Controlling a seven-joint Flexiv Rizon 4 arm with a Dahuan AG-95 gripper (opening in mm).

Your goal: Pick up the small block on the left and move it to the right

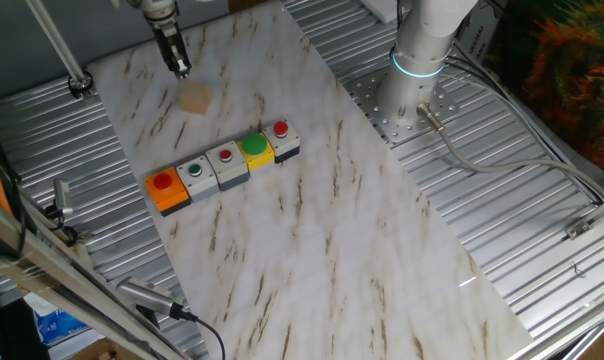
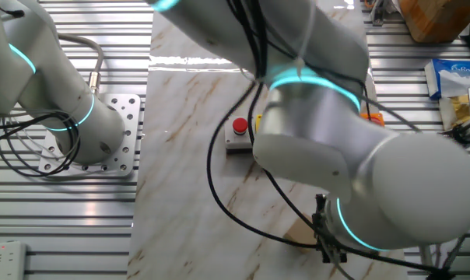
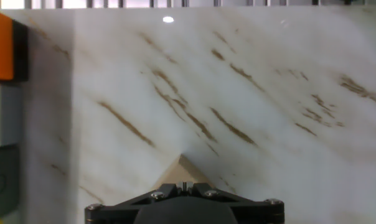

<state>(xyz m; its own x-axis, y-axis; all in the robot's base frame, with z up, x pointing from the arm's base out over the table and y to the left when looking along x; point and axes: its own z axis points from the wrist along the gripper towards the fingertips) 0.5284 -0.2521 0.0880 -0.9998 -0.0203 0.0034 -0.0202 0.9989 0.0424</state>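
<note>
The small block (image 1: 195,97) is a plain tan wooden cube on the marble board (image 1: 312,230), behind the row of button boxes. My gripper (image 1: 180,66) hangs just behind and to the left of it, above the board, with its fingers together and nothing in them. In the hand view only one corner of the block (image 3: 183,169) shows, just past the closed fingertips (image 3: 184,186). In the other fixed view the block (image 2: 299,231) is partly hidden by cables and by the gripper (image 2: 328,250) beside it.
A row of button boxes crosses the board: orange (image 1: 165,190), grey (image 1: 196,176), grey (image 1: 226,164), yellow (image 1: 256,149), grey (image 1: 282,138). The orange box (image 3: 0,45) sits at the hand view's left edge. The arm's base (image 1: 414,95) stands on the ribbed metal table.
</note>
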